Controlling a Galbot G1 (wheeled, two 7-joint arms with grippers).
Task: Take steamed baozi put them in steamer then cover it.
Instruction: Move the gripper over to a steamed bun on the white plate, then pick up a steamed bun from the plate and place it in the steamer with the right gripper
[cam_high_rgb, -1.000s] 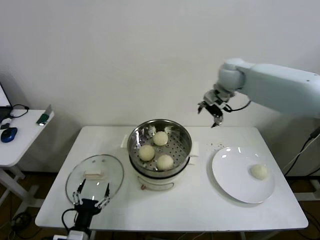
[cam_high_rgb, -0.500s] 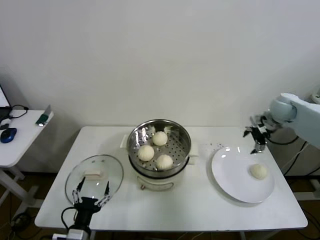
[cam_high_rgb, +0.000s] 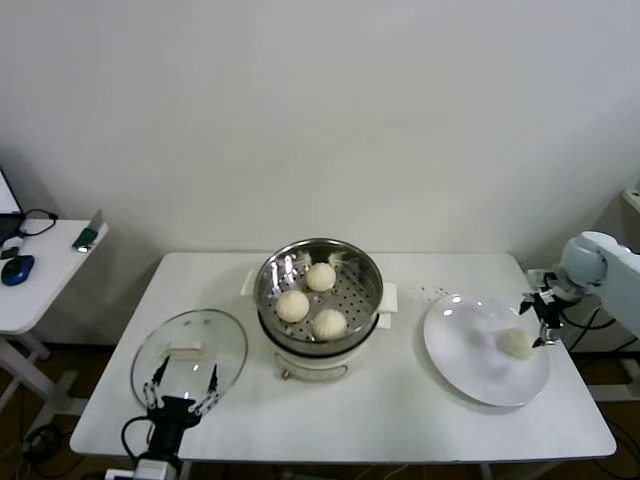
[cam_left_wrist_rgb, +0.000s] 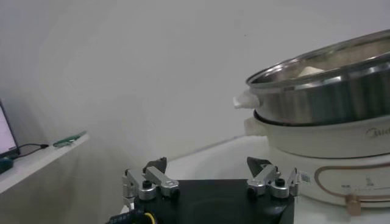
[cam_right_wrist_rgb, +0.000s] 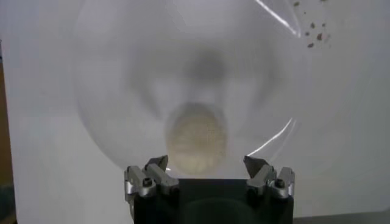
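Note:
Three cream-white baozi (cam_high_rgb: 293, 305) (cam_high_rgb: 320, 276) (cam_high_rgb: 330, 323) lie in the shiny steel steamer (cam_high_rgb: 272, 268) on its cream-white pot base, mid-table. The steamer also shows in the left wrist view (cam_left_wrist_rgb: 317, 73). A fourth baozi (cam_high_rgb: 517, 343) lies on the white plate (cam_high_rgb: 460, 350) at the right. My right gripper (cam_high_rgb: 540, 318) is open, just above and right of that baozi, not touching it. In the right wrist view the baozi (cam_right_wrist_rgb: 196, 137) lies between and just ahead of the open gripper (cam_right_wrist_rgb: 206, 165). My left gripper (cam_high_rgb: 183, 385) is open and empty at the front left.
The round glass lid (cam_high_rgb: 225, 345) with a white handle lies flat on the table left of the steamer, just behind my left gripper. A side table (cam_high_rgb: 40, 270) with a blue mouse stands at far left. Small crumbs (cam_high_rgb: 432, 293) lie behind the plate.
My right gripper has swung from high behind the steamer to the right and down, to just above the baozi on the plate. The left arm has not moved.

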